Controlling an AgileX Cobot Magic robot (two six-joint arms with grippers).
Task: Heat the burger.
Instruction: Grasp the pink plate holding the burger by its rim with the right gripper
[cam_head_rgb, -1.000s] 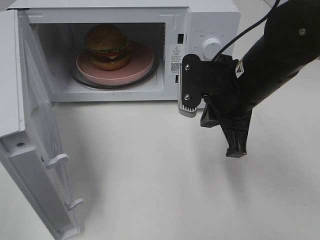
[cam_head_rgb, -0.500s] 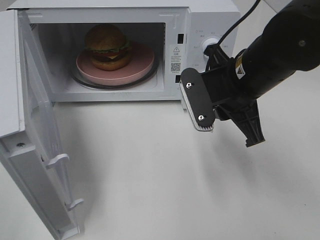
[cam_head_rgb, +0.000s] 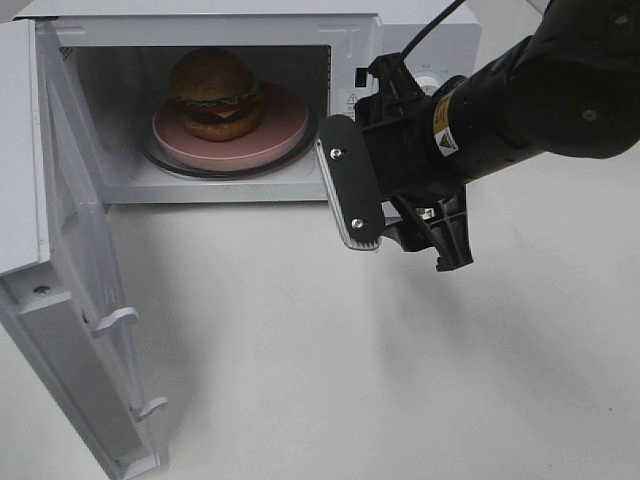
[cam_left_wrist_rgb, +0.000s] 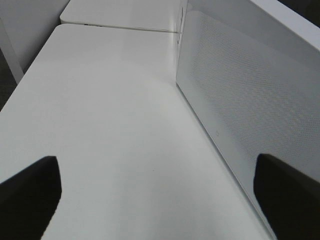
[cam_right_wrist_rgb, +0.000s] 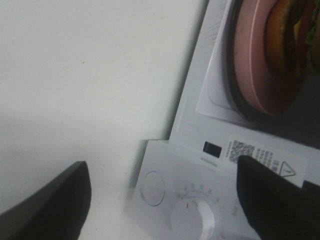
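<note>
Right gripper (cam_head_rgb: 405, 240): we see it wide, empty.
Left gripper (cam_left_wrist_rgb: 159, 192): wide, empty.
Risk: we could slam the open door (cam_head_rgb: 75, 290) and jolt the burger (cam_head_rgb: 215, 92) off its plate (cam_head_rgb: 285, 135).

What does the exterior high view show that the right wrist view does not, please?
Only the exterior high view shows the open door, the top of the burger and the right arm. Only the right wrist view shows the dial in full and the round button beside it. Both show the burger, the pink plate, the warning label and the open right claw.
</note>
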